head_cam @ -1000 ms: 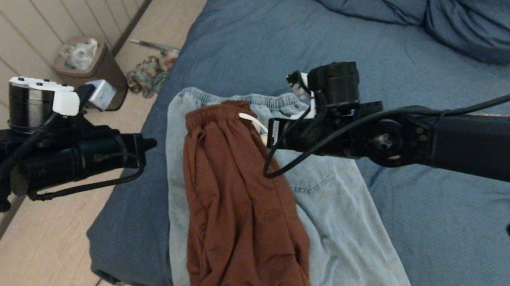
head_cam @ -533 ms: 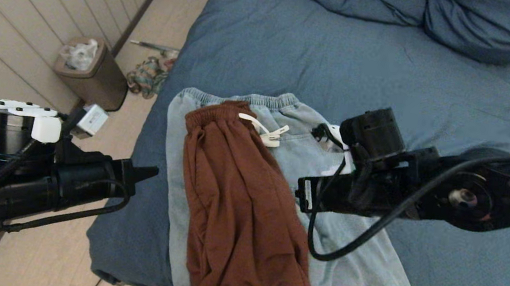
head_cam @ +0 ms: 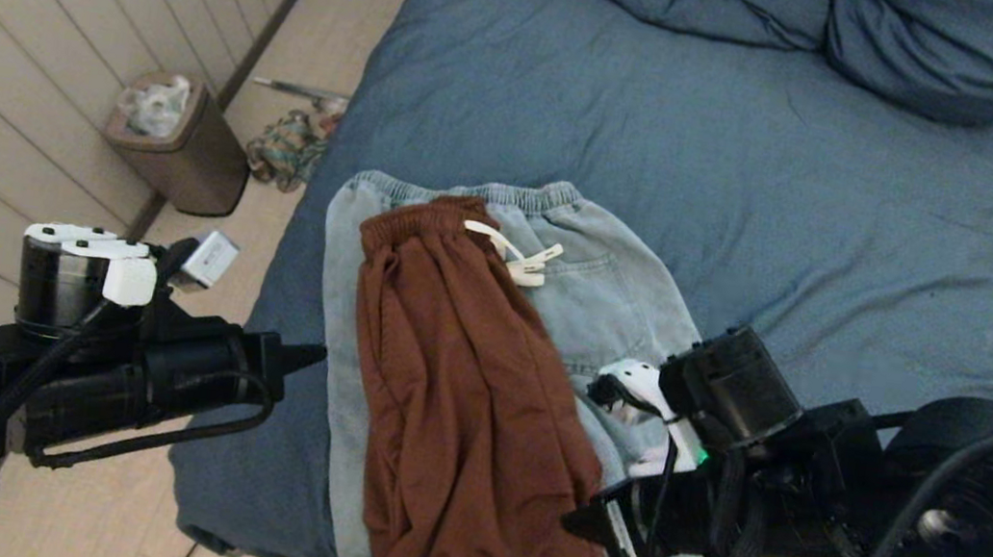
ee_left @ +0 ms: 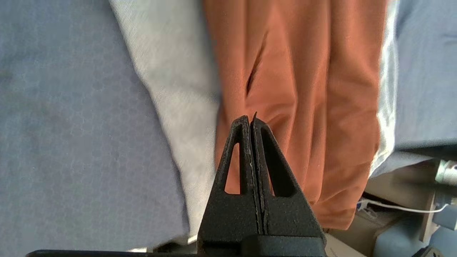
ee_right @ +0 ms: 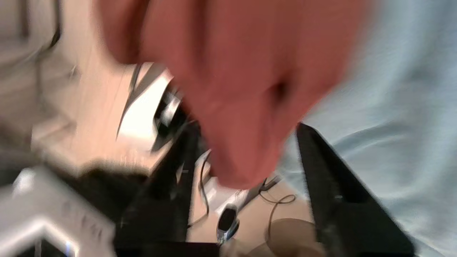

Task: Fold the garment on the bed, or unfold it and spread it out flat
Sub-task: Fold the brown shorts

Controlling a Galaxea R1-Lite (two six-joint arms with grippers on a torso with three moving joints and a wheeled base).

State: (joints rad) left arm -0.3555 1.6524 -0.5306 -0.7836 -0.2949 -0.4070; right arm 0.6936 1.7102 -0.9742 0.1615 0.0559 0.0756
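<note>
Lying on the bed: the rust-brown shorts (head_cam: 478, 412) are resting on top of the pale denim shorts (head_cam: 644, 338), both stretched along the near left part of the bed (head_cam: 766, 161), waistbands toward the pillows, hems reaching the near edge.
Layering, judged: the brown pair is sitting folded lengthwise over the denim pair, so it looks like the piece being worked on while the denim is serving as an underlayer.
Right gripper (head_cam: 593, 525): it is hanging low over the near hem area, at the right-hand border of the brown shorts where they are meeting the denim; its fingers (ee_right: 321, 171) are standing apart, and the brown hem is showing between them in the right wrist view, not clamped.
Reason, judged: that posture is suiting a grab at the brown hem or side, ready for lifting it over.
Left gripper (ee_left: 251, 121): it is hovering just inside the bed's left edge, tip aiming at the garments, fingers pressed together and holding nothing.
Garment relative to the hands: the brown shorts are lying between the two grippers, just beside the right one and near but apart from the left.
</note>
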